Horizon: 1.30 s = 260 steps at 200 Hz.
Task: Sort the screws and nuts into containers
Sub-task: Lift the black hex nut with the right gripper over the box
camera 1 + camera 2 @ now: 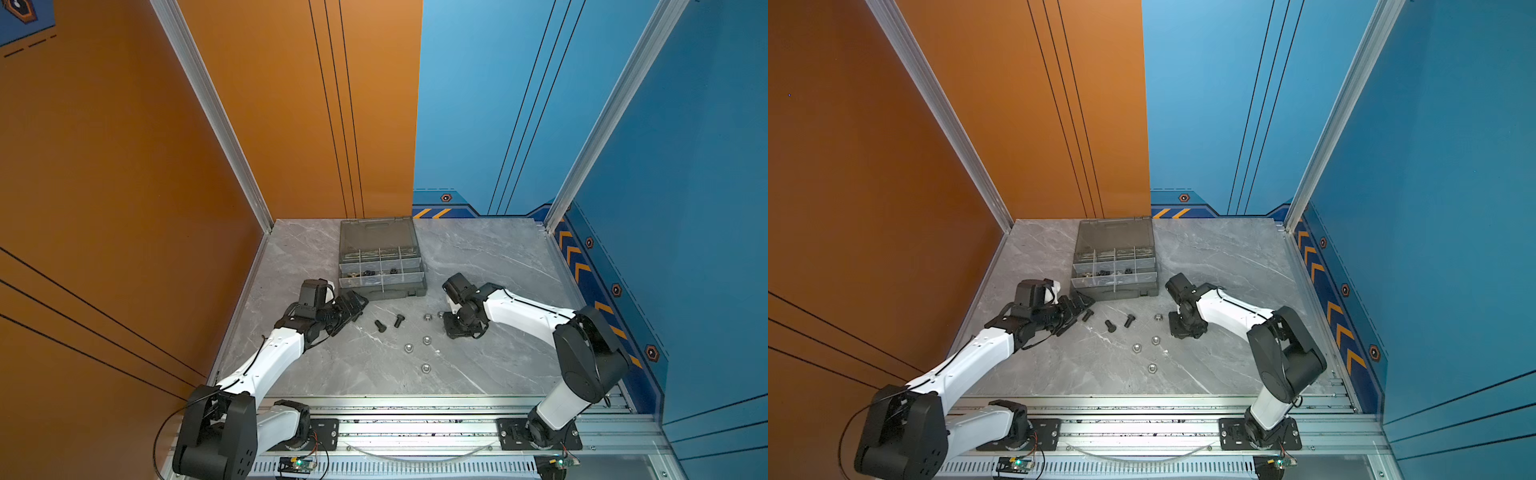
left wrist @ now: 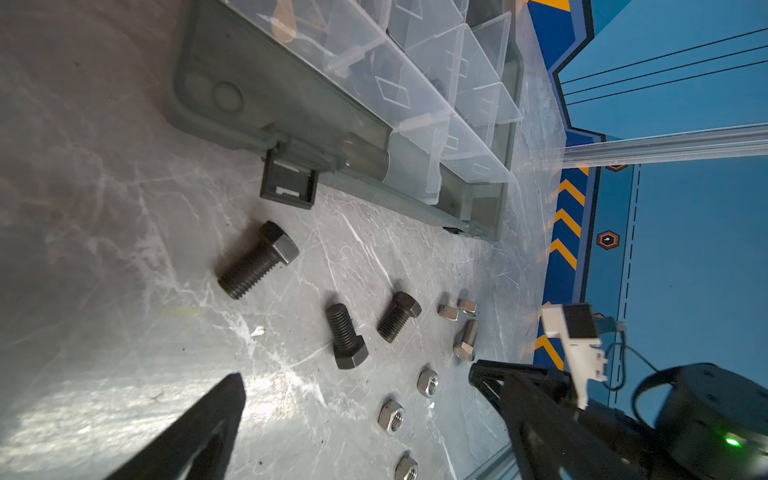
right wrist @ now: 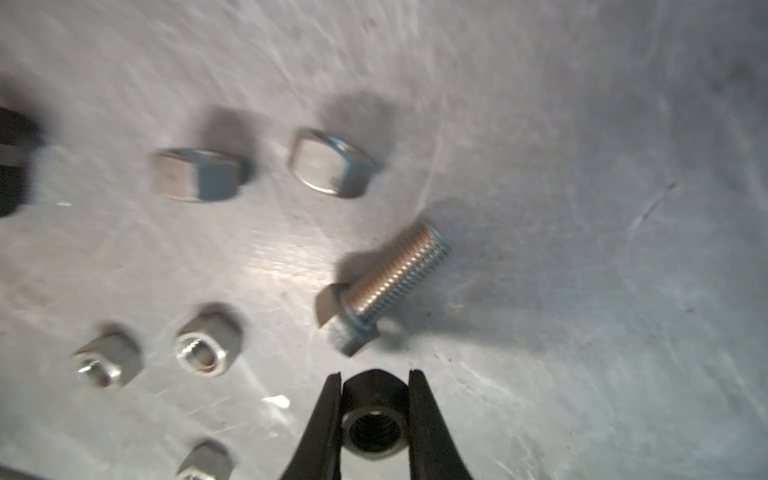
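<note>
grey tabletop (image 3: pixel 582 124): right gripper (image 3: pixel 374 376) pinches nut (image 3: pixel 376 434) (black).

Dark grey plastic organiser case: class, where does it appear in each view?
Both top views: the dark grey plastic organiser case sits mid-picture.
Left wrist: case beyond three black hex-head bolts.
Right wrist: not in it.
Shared landmark, all four: silver hex nuts.
</note>
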Available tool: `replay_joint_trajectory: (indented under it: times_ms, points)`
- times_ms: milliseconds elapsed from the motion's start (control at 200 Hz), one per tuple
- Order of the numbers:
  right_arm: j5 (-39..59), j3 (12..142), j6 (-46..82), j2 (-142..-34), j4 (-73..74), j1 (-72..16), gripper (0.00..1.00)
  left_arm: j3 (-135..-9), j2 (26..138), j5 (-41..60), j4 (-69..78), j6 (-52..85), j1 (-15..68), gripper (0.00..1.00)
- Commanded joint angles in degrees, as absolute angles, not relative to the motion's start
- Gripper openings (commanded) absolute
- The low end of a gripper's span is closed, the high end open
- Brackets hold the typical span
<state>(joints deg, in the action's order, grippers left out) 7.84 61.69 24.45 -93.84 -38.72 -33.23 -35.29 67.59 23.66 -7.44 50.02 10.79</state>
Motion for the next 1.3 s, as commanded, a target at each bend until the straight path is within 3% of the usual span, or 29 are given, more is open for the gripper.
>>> replay_joint_trajectory:
  times_ms: [0, 195, 400, 911, 1296]
  points:
    - [13.1, 68.7, 16.2, -89.7, -39.8, -32.7, 0.0, -34.4, 67.4, 24.5, -7.8, 50.2, 10.5, 0.98]
    - [14.2, 76.5, 10.6, -90.0, -31.8, -32.8, 0.0, -34.0, 67.5, 24.3, -7.1, 50.5, 10.5, 0.98]
    - [13.1, 84.2, 6.5, -97.6, -22.2, -32.5, 0.0, -35.0, 67.8, 22.7, -10.0, 49.3, 11.0, 0.98]
    - [19.9, 113.5, 11.3, -129.5, -19.7, -31.4, 0.0, -34.3, 66.9, 23.9, -9.1, 49.6, 10.8, 0.98]
    - [20.2, 114.8, 13.1, -135.9, -21.3, -31.4, 0.0, -33.8, 64.5, 23.2, -10.3, 49.6, 10.1, 0.98]
